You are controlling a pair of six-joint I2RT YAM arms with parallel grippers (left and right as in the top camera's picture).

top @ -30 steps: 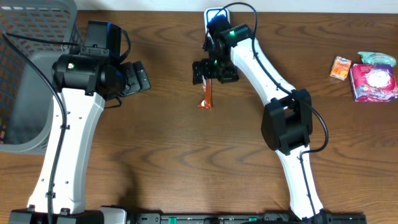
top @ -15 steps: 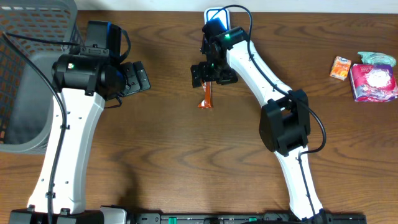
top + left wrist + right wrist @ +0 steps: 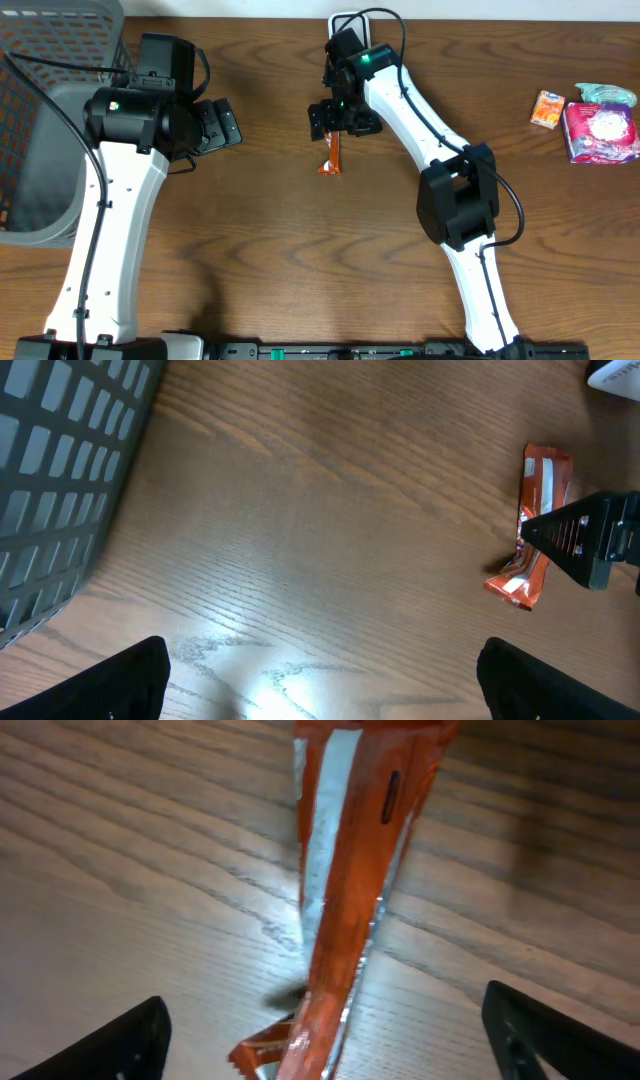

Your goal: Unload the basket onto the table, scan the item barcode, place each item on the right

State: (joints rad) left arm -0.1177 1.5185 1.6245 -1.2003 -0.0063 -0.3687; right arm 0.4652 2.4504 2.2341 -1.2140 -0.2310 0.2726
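On the overhead view you see the orange wrapper [image 3: 332,155] lying flat on the wooden counter [image 3: 270,240], near the middle of its far half, with its long side running toward and away from you. The right end effector [image 3: 340,118] hangs directly over the wrapper's far end. Just behind that arm, a white device [image 3: 343,17] sits at the counter's far edge, mostly hidden. The left end effector [image 3: 215,125] is well apart from the wrapper, off to the left, beside the grey basket [image 3: 45,60] in the far left corner. At the far right you find a small orange box [image 3: 547,108], a pink packet [image 3: 600,132] and a teal packet [image 3: 605,93] grouped together. On the left wrist view, the left fingertips [image 3: 130,680] stand wide apart at the bottom corners, with only bare wood between them. The basket wall fills the left side, and the wrapper lies at the right with a black part of the right end effector over its edge. On the right wrist view, the wrapper fills the centre, lying on the wood grain, its silver seam facing up. The right fingertips [image 3: 110,1040] stand spread on either side of it and touch nothing, so the wrapper is between them but not clamped.
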